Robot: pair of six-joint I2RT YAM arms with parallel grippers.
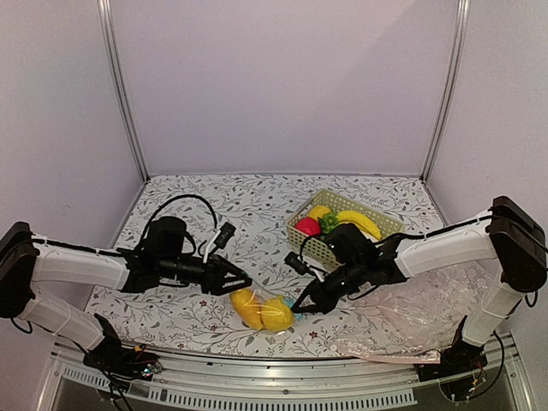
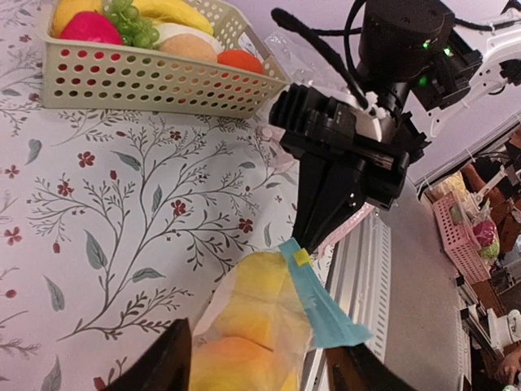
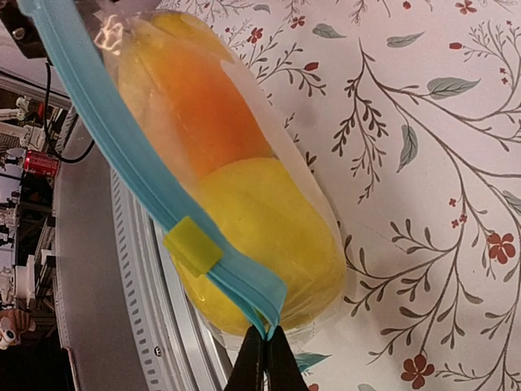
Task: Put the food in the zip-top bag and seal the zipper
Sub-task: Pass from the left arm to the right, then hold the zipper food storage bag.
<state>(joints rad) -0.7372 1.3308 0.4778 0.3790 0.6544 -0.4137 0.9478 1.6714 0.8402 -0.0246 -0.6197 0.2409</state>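
Note:
The zip-top bag lies near the table's front edge with both fruits inside. In the right wrist view the orange-yellow fruit lies beyond the rounded yellow fruit. The light blue zipper runs along the bag's raised edge and carries a yellow slider tab. My right gripper is shut on the zipper's end; it also shows in the left wrist view. My left gripper is open, its fingers straddling the bag's other end.
A cream basket with a banana, red fruit and grapes stands behind the right arm; it also shows in the left wrist view. A large pinkish clear sheet lies at the front right. The metal front rail runs just below the bag.

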